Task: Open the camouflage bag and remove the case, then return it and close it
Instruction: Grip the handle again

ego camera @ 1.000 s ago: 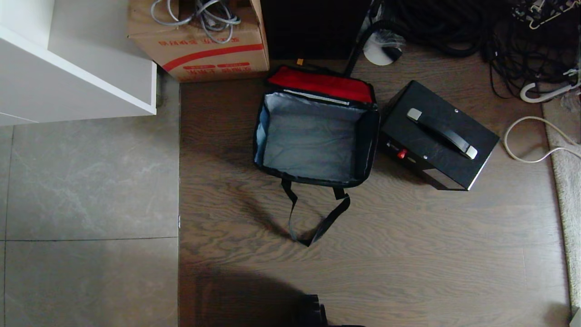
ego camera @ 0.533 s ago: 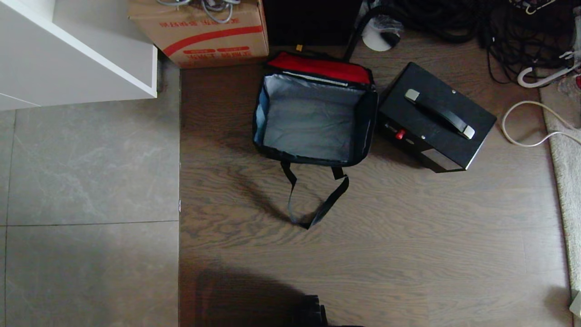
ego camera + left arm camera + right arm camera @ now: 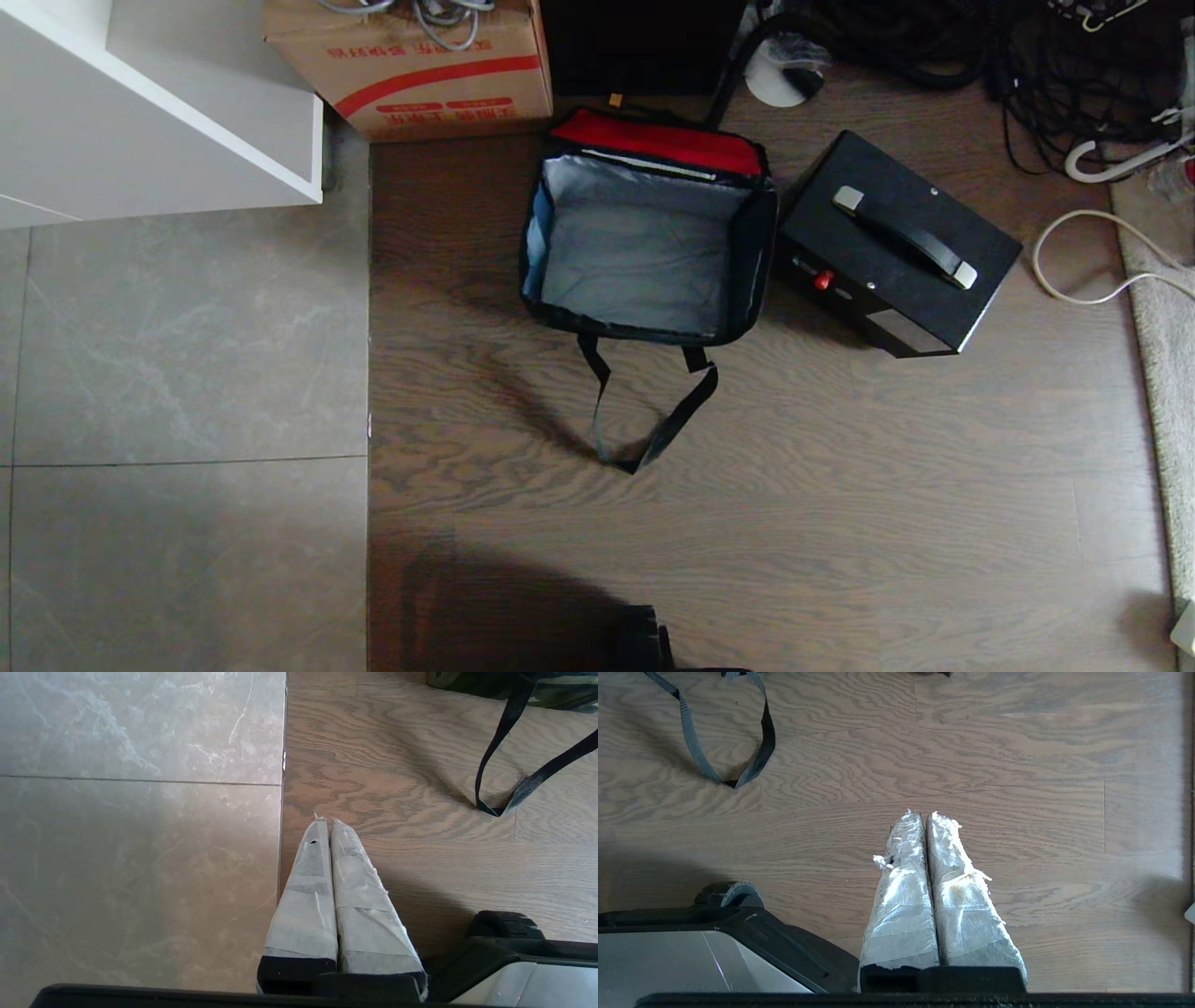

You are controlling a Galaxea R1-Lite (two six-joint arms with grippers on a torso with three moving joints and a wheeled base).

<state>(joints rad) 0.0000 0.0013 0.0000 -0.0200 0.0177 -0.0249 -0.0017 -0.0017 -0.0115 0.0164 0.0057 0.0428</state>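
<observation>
The camouflage bag [image 3: 639, 271] stands open on the wooden floor, showing bare grey lining and a red strip along its far edge. Its black strap handle [image 3: 653, 439] lies looped on the floor in front. The black case [image 3: 896, 243], with a handle on top and a small red tab on its side, rests on the floor touching the bag's right side. My left gripper [image 3: 326, 821] is shut and empty over the seam between tile and wood, the strap [image 3: 495, 765] well off from it. My right gripper [image 3: 922, 813] is shut and empty above bare wood. Neither arm appears in the head view.
A cardboard box [image 3: 429, 75] with cables and a bulky black box [image 3: 644, 47] stand behind the bag. A white cabinet [image 3: 159, 121] is at the far left, tangled black cables [image 3: 1027, 56] far right, a white cord [image 3: 1092, 271] and a rug edge [image 3: 1167, 308] to the right.
The whole head view shifted, so bag, case and boxes sit higher in the picture than a second ago: the camera moved. Bag, case and boxes have not moved relative to the floor.
</observation>
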